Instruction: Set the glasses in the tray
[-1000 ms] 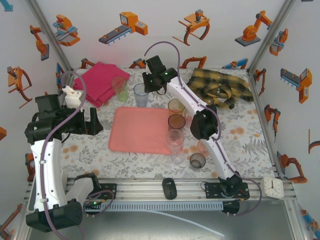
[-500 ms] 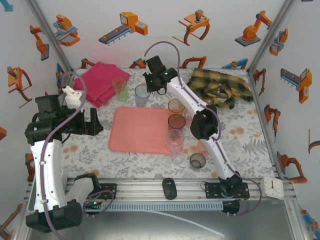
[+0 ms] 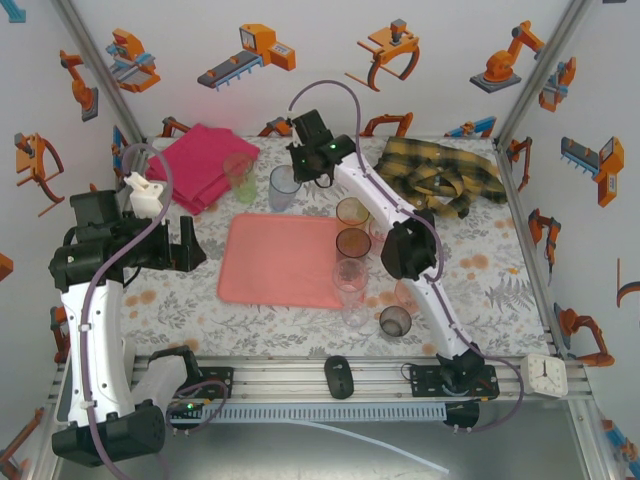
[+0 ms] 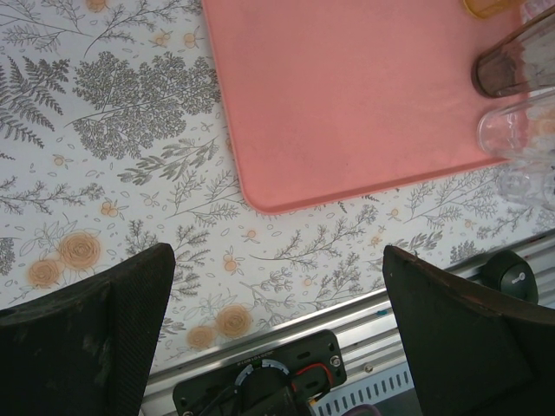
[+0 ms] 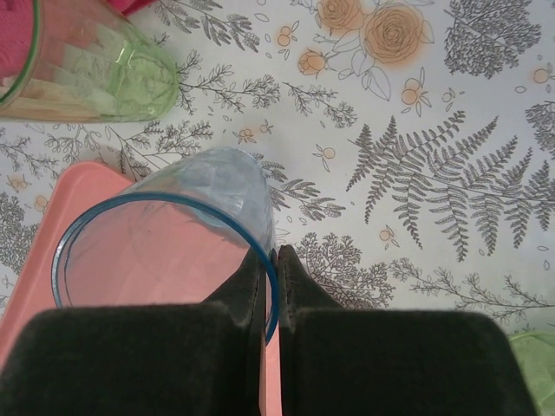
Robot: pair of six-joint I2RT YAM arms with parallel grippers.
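The salmon-pink tray (image 3: 280, 260) lies flat mid-table. Just beyond its far edge stands a blue-tinted glass (image 3: 283, 188); my right gripper (image 3: 297, 177) is shut on its rim. In the right wrist view one finger is inside the blue glass (image 5: 173, 225) and one outside, the right gripper (image 5: 276, 256) pinching the wall, with a tray corner (image 5: 26, 286) underneath. A green glass (image 3: 239, 177) stands to the left. Several more glasses, such as amber (image 3: 352, 212) and smoky dark (image 3: 353, 243), cluster at the tray's right edge. My left gripper (image 3: 190, 243) hangs open and empty left of the tray (image 4: 347, 104).
A folded magenta cloth (image 3: 200, 165) lies at the back left, a yellow plaid cloth (image 3: 440, 175) at the back right. A white object (image 3: 145, 190) sits by the left arm. A small clock (image 3: 545, 372) stands at the front right corner.
My right gripper's fingers have closed onto the blue glass's rim. The left arm has not moved.
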